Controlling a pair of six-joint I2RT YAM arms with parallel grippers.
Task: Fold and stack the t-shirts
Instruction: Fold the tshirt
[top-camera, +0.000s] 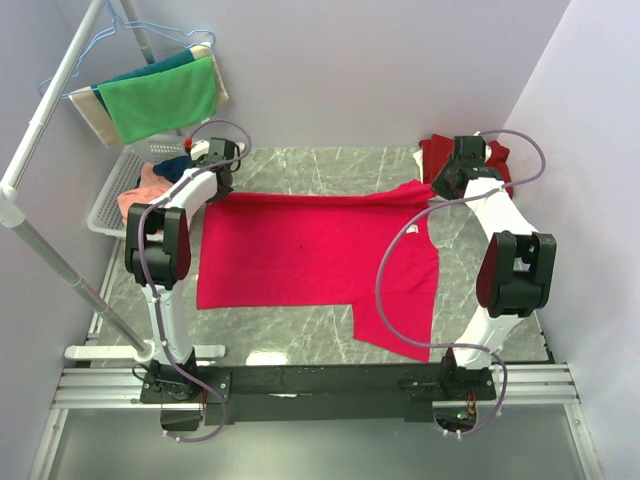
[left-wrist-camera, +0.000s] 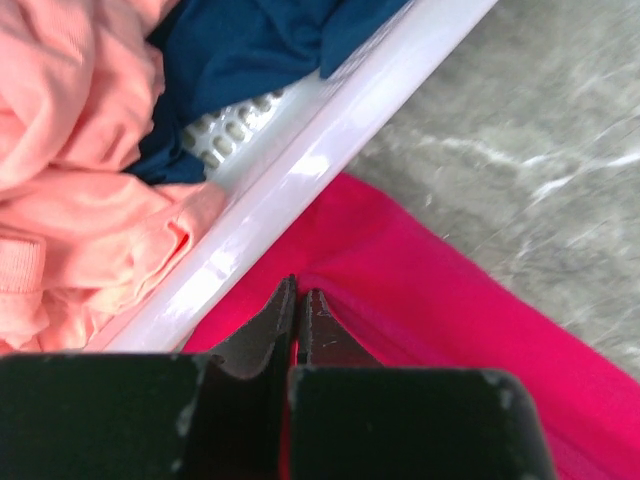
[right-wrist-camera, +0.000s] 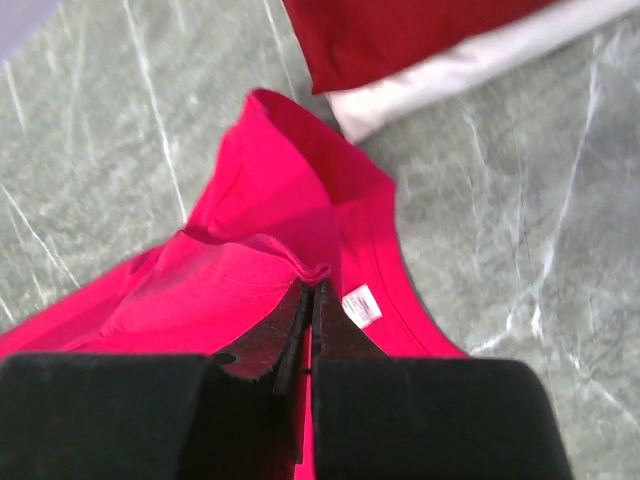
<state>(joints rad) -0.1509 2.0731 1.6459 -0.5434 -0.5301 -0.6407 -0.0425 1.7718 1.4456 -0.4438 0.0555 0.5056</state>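
Note:
A bright pinkish-red t-shirt (top-camera: 300, 250) lies spread flat on the marble table, one sleeve pointing toward the near right. My left gripper (top-camera: 224, 191) is shut on the shirt's far left edge (left-wrist-camera: 450, 320), right beside the basket rim; its fingertips (left-wrist-camera: 301, 292) pinch a ridge of fabric. My right gripper (top-camera: 438, 189) is shut on a fold of the same shirt (right-wrist-camera: 270, 200) beside the collar, with the white label (right-wrist-camera: 361, 305) just on the near side of the gripper (right-wrist-camera: 311, 287). A darker maroon t-shirt (right-wrist-camera: 400, 35) lies folded at the far right (top-camera: 435, 155).
A white basket (top-camera: 110, 200) at the far left holds a salmon-orange shirt (left-wrist-camera: 70, 200) and a navy one (left-wrist-camera: 250, 50); its rim (left-wrist-camera: 330, 140) touches the red shirt. Green, teal and beige towels (top-camera: 160, 100) hang on a rack whose pole (top-camera: 50, 260) runs down the left side.

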